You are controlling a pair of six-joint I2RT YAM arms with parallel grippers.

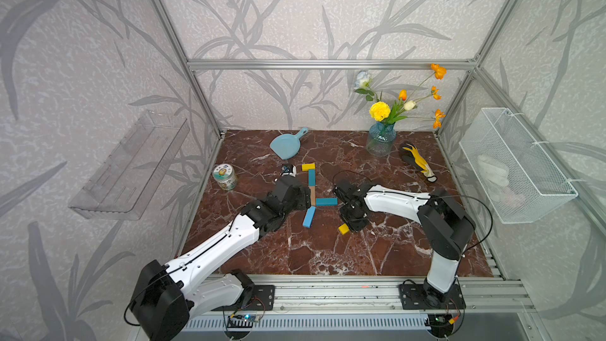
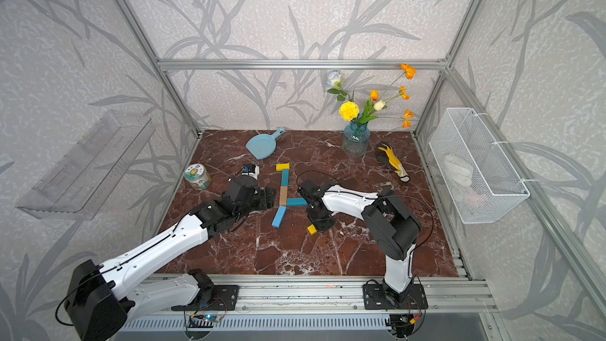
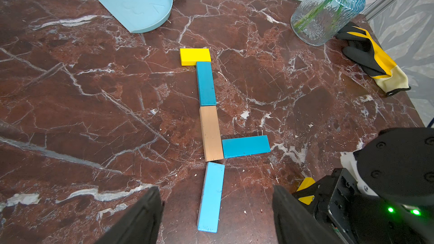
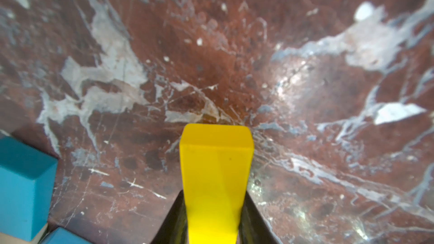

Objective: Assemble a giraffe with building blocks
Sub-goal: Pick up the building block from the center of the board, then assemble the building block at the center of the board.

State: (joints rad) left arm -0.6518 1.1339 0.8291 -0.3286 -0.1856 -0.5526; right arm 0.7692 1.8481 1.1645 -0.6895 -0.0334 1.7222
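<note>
We see our right gripper (image 4: pixel 214 198) clamped on the yellow rectangular wooden bar (image 4: pixel 216 160). Our left gripper (image 3: pixel 216 191) hangs with fingers spread and empty near the light-blue wooden bar (image 3: pixel 209 212).

The table (image 1: pixel 295 250) is red-brown marble, veined white. Beyond the tan bar (image 3: pixel 211 134), the neck bar (image 3: pixel 206 83) is teal and the head bar (image 3: pixel 195 56) yellow. Beside it the body bar (image 3: pixel 245 146) is teal, and the leg bar (image 3: pixel 211 195) is light blue. The long bar (image 4: pixel 216 184) is yellow. The dustpan (image 1: pixel 287 145) is pale blue. The walls (image 1: pixel 295 11) are grey, leaf-patterned.
</note>
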